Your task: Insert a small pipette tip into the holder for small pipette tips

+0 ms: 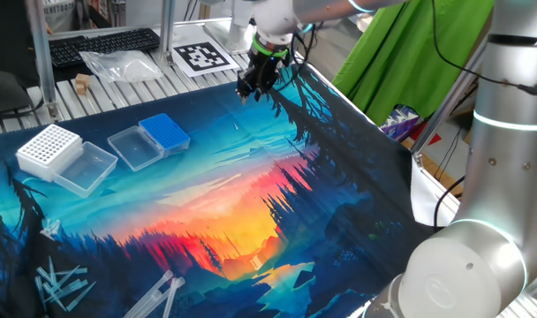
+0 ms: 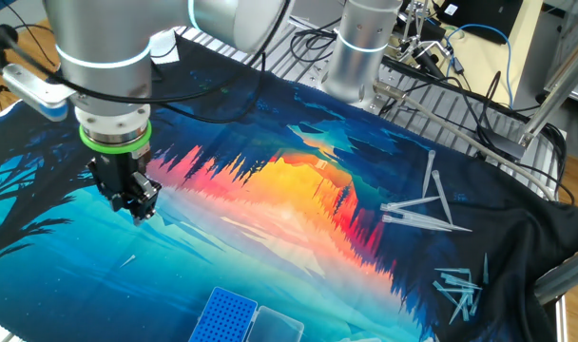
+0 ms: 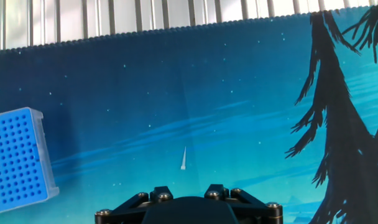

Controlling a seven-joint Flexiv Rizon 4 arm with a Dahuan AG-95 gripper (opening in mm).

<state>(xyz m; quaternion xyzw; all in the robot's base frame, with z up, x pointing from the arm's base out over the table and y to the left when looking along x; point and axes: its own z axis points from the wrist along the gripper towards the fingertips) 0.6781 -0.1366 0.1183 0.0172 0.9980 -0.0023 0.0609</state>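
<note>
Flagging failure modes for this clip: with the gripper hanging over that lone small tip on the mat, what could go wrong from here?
1. The small tip lies flat on the soft printed mat; the open gripper could pinch cloth or nudge the tip aside.
2. The tip is thin and pale against bright streaks, so a slightly off descent may miss it.
3. The blue rack has very fine holes, so a tip gripped askew may not enter.

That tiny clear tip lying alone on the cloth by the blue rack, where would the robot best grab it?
Probably mid-length on the small pipette tip, from straight above. It lies flat on the mat, thin and tapered, so fingers should close across its width.
</note>
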